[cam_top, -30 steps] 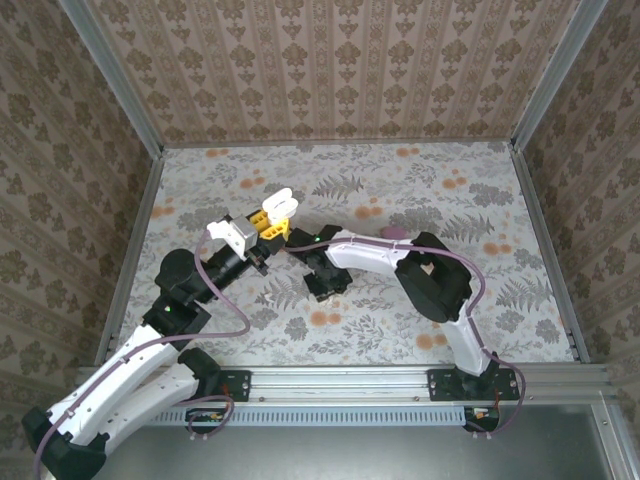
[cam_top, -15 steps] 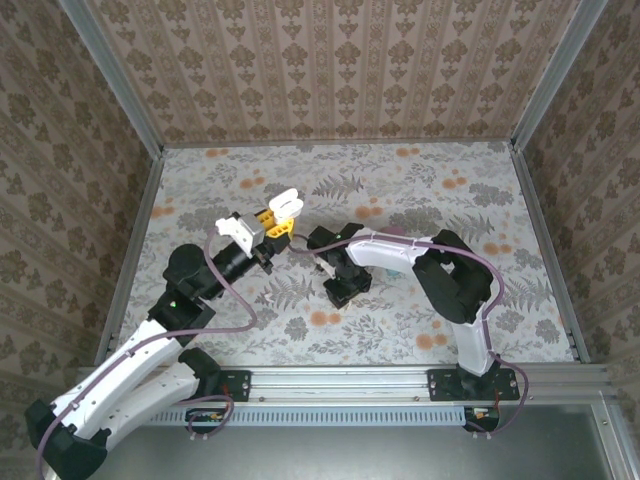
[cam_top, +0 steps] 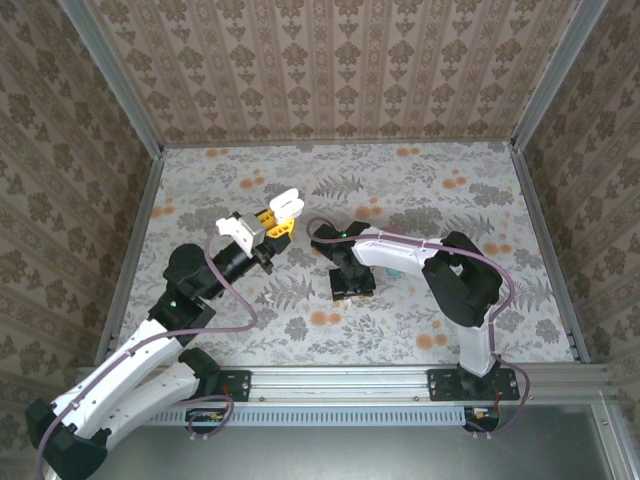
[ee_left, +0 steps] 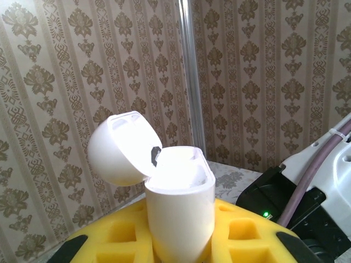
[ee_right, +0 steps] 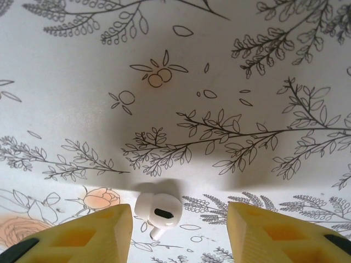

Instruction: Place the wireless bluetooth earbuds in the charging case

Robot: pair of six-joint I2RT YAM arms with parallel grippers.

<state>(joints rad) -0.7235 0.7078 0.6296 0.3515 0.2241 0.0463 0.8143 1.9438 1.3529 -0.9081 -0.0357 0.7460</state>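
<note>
My left gripper (ee_left: 178, 244) is shut on the white charging case (ee_left: 178, 208), which stands upright between its yellow fingers (ee_left: 104, 238). The case's rounded lid (ee_left: 118, 148) is swung open to the left. From above, the case (cam_top: 284, 208) sits left of centre, raised off the table. One white earbud (ee_right: 158, 212) lies on the floral table, stem pointing toward the camera. My right gripper (ee_right: 180, 233) hangs open just above it, its yellow fingers (ee_right: 274, 233) on either side and not touching it. From above, the right gripper (cam_top: 352, 283) points down at the table.
Patterned walls (cam_top: 330, 70) and aluminium posts (cam_top: 110, 75) enclose the floral table (cam_top: 450, 200) on three sides. The right arm's white link (cam_top: 395, 255) stretches across the middle. Bare tabletop lies at the back and far right.
My right gripper has drawn away from the case, moving slightly right, and its jaws have widened. The left gripper with the case has shifted slightly.
</note>
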